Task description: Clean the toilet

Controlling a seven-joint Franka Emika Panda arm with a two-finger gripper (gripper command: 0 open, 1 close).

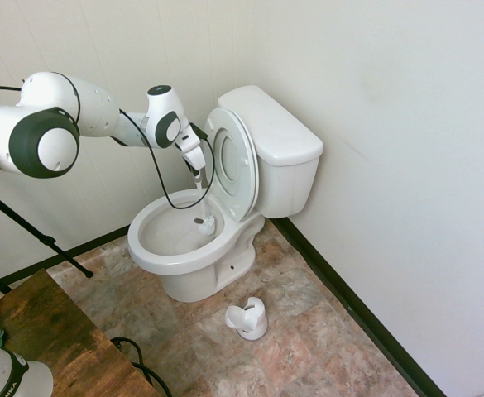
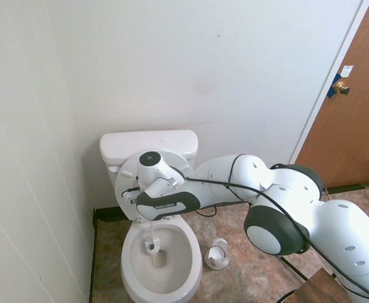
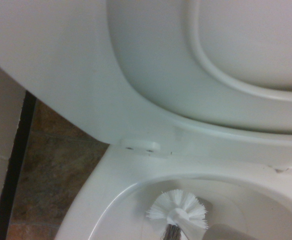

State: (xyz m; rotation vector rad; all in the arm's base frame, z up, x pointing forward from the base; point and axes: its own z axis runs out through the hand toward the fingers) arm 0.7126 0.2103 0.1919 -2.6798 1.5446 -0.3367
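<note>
Bathroom | toilet [image 1: 194,248] bowl holds brush [image 1: 206,222] head | claw [image 1: 197,175] pinching brush handle

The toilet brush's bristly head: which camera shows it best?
The wrist view: the brush head shows close up at its bottom edge, white bristles distinct, inside the toilet bowl. The first exterior view shows it small, low in the bowl; the second shows it tiny, from above.

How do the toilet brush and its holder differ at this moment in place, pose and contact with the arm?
The toilet brush hangs upright inside the toilet bowl; the brush holder stands on the floor beside the toilet. The brush is gripped by the gripper; the holder is untouched and holds nothing. Both are white.
</note>
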